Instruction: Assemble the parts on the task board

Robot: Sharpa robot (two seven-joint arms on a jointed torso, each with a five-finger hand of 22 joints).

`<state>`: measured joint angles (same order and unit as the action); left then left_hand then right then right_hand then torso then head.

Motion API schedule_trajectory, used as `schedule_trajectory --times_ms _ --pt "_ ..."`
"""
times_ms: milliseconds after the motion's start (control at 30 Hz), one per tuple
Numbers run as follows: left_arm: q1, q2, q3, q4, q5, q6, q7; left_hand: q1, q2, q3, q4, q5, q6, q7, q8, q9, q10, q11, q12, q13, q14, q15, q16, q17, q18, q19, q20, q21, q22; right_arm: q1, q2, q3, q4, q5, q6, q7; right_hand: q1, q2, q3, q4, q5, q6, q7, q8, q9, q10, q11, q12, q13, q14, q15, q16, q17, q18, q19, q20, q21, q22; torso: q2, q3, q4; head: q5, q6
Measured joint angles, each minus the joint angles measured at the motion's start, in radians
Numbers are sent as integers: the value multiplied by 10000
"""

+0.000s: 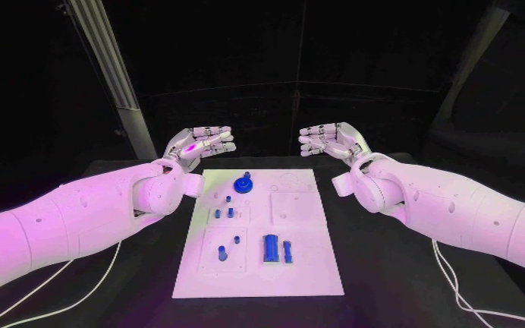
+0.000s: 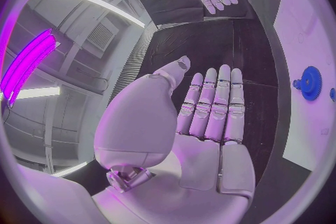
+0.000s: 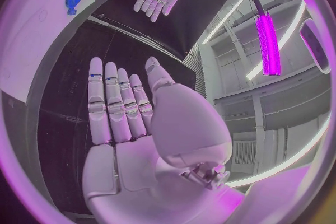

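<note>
On the left we see our left hand (image 1: pixel 199 146) raised off the black table (image 1: pixel 131 282), palm facing us, fingers (image 2: pixel 210 106) straight, close together and holding nothing. It hovers beyond the far left corner of the task board (image 1: pixel 312 279). Moving right, the blue gear-shaped part (image 1: pixel 242 184) lies near the board's far edge, toward its left side, so we judge it closer to our left hand, toward us from those fingers. The long blue parts (image 1: pixel 270 247) lie nearer us, their long axes running away from us. On the right, our right hand (image 1: pixel 328 140) mirrors the left: palm facing us, fingers (image 3: pixel 115 106) extended, empty, beyond the far right corner.
</note>
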<state>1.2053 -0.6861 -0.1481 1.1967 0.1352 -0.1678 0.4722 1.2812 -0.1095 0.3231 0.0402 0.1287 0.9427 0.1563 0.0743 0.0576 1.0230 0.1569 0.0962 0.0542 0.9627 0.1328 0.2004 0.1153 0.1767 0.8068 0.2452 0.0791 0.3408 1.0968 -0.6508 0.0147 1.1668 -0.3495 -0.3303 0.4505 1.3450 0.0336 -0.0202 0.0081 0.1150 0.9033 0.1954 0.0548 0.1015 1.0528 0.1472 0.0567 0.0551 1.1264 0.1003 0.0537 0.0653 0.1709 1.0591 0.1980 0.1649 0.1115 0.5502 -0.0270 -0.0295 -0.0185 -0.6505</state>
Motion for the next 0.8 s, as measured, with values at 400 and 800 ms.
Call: schedule_trajectory --times_ms 400,800 --pt "-437 -291 432 1005 -134 -790 -16 -4955 857 -1253 -344 -812 -3640 -607 -615 -495 -3947 -615 -774 -466 -3719 -803 -774 -851 -536 -3114 -940 -650 -1320 -197 -510 -64 1538 576 -781 12 -5197 -285 125 -66 -851 -3488 -748 -436 -827 -4073 -664 -453 -472 -4364 -833 -419 -564 -420 -4102 -762 -651 -858 -43 195 212 166 452" --pt "-1350 -804 1275 3159 -699 -3823 98 -8104 1068 -2031 -417 -1176 -5957 -1424 -665 -550 -6469 -1432 -888 -520 -6085 -1260 -1629 -1113 -1042 -5088 -1641 -746 -2153 -469 -1236 -150 3821 2589 -3261 342 -8477 -327 156 -97 -1054 -5694 -1622 -471 -981 -6639 -1357 -492 -531 -7110 -979 -491 -634 -1135 -6683 -1624 -1449 -1075 -59 267 290 186 506"
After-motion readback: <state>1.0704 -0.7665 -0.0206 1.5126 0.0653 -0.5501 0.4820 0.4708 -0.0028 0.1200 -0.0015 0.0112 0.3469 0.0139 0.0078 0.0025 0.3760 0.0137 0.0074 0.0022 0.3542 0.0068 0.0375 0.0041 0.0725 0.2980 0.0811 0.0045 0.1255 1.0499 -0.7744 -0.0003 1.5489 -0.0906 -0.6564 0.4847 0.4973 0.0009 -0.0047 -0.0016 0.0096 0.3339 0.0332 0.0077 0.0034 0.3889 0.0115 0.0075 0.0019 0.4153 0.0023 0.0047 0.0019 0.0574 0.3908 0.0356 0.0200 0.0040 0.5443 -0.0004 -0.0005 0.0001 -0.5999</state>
